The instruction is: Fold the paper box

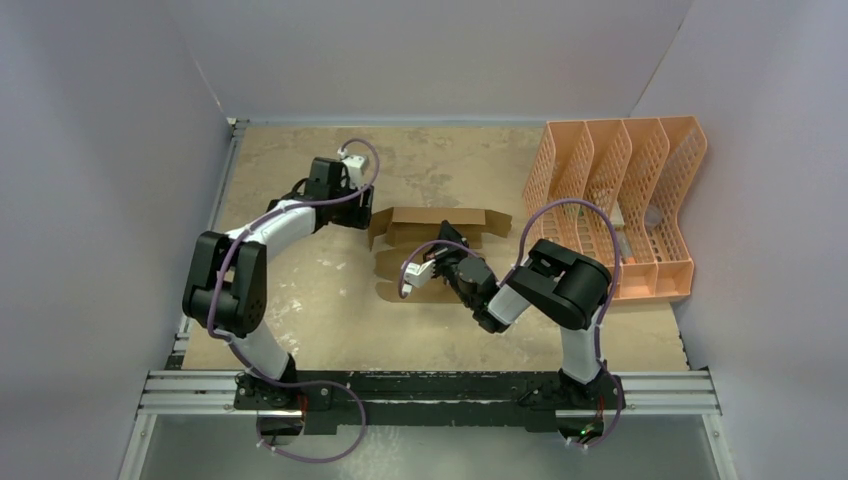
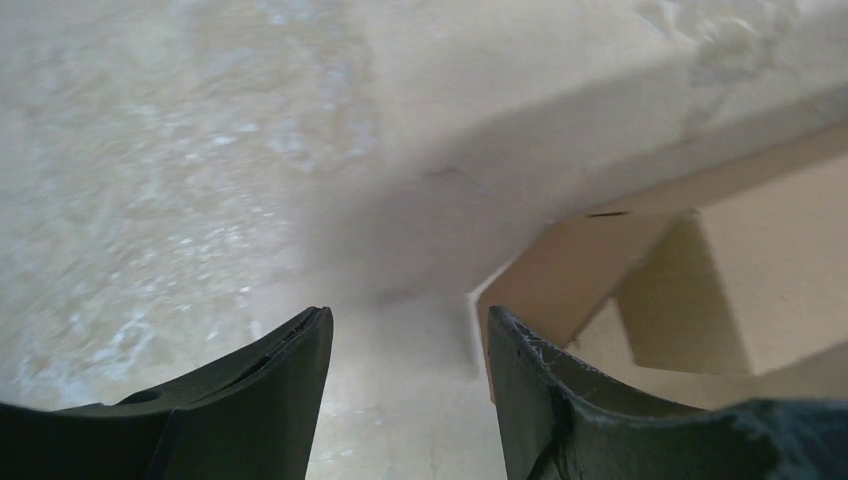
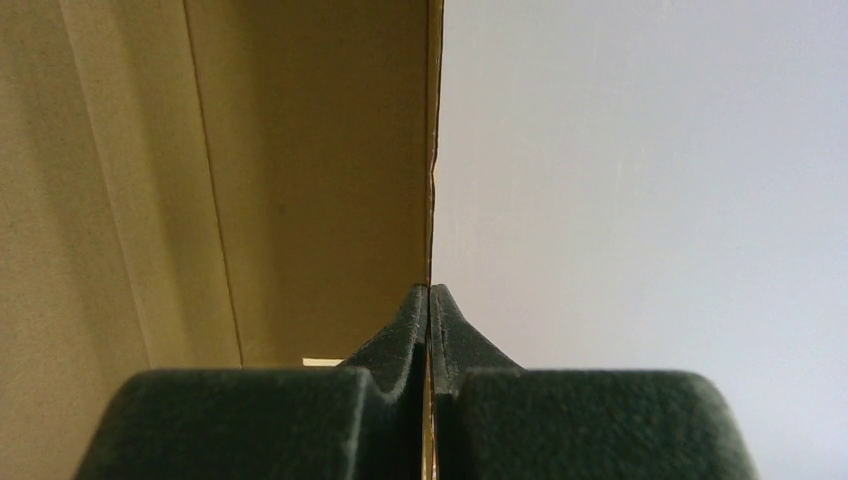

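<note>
Your table [image 1: 300, 310], a mottled tan surface, carries everything here. At its far right corner stands the peach-orange perforated file organizer [image 1: 640, 170], its slots open upward, well apart from the work.

The paper box [image 1: 440, 222] lies around the middle of the surface, a little nearer the far edge than the near one (plain brown cardboard, only partly shaped). Its long far wall stands up, and scalloped flaps with rounded tabs spread flat toward the near edge.

Your right gripper [image 3: 430, 292] is over the box's middle. Its jaws are clenched on a thin cardboard edge that runs straight down between the pads [image 3: 400, 330].

Your left gripper [image 2: 410, 320] sits at the box's left end, low over the surface, jaws parted with only bare tabletop between them. The finger [image 2: 540, 390] on the box's side is just beside the box's corner flap, and you cannot tell from the wrist view whether it touches.
</note>
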